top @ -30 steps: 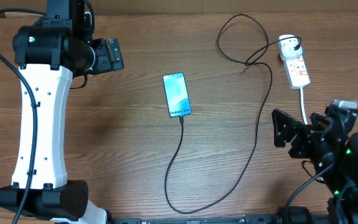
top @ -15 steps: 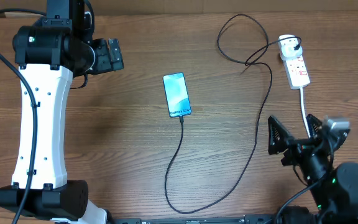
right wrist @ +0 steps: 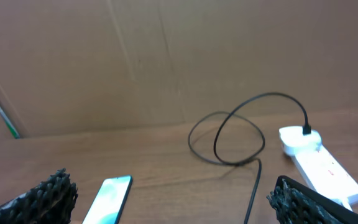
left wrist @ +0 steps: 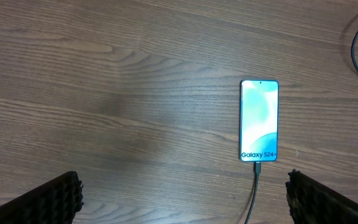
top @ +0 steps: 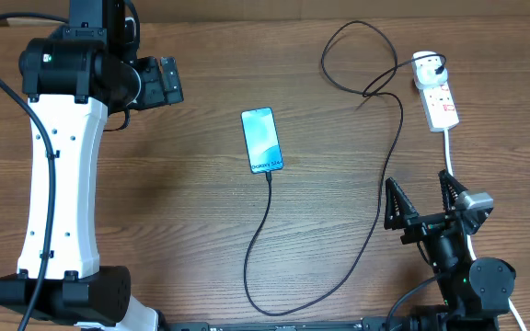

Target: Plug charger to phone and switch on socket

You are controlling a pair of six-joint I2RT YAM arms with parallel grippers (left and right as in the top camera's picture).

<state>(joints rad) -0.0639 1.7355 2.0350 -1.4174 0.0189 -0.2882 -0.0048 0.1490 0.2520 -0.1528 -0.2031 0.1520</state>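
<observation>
Wooden tabletop (top: 182, 202): phone (top: 262, 140) lies screen-up at centre, charger (top: 380, 211) tip meeting its lower edge, plug seated in the socket (top: 440, 101) far right. Right gripper (top: 419, 196) hangs nearby, jaws wide, empty; left gripper (left wrist: 182, 196) likewise wide, empty.

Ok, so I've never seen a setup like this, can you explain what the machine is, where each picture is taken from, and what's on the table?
This is a two-armed robot at a wooden table. One picture looks straight down from above. The other two come from a small camera on each wrist, so the dark ridged shapes in their bottom corners are that arm's own fingers. On the table lie a phone with a lit blue screen and a thin black charger cable, running from the phone's end to a plug in a white power strip. The left gripper and right gripper are both open and hold nothing.
</observation>
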